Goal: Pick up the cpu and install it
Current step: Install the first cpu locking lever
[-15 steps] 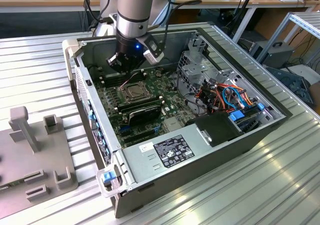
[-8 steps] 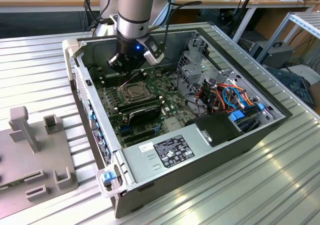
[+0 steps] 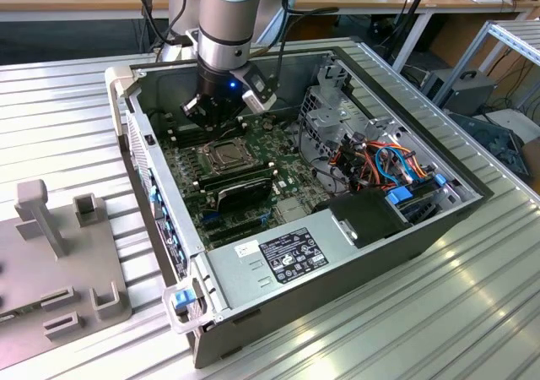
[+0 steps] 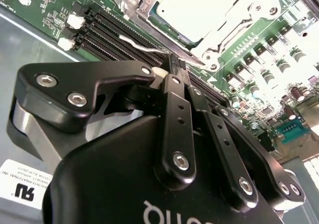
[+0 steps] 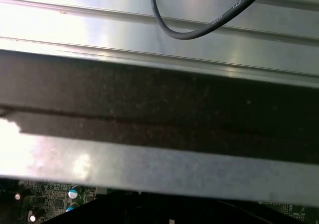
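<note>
The cpu (image 3: 226, 153) lies flat in its socket on the green motherboard (image 3: 190, 173), inside the open computer case; its silver-grey top (image 4: 194, 7) glares bright within the shiny socket frame (image 4: 219, 47). My gripper (image 3: 218, 128) hangs just behind the socket, low over the board. In the second wrist view the gripper (image 4: 174, 65) is shut, its black fingers (image 4: 172, 92) pressed together with nothing seen between them. Their tips sit at the thin wire socket lever (image 4: 142, 47), next to the black memory slots (image 4: 107, 32).
A long black card (image 3: 243, 191) lies in front of the socket. The power supply (image 3: 287, 257), drive cage (image 3: 325, 110) and coloured cables (image 3: 384, 165) crowd the case's right side. A grey fixture (image 3: 51, 262) stands on the ribbed table. A case wall (image 5: 149, 129) and a black cable (image 5: 199, 31) pass close by.
</note>
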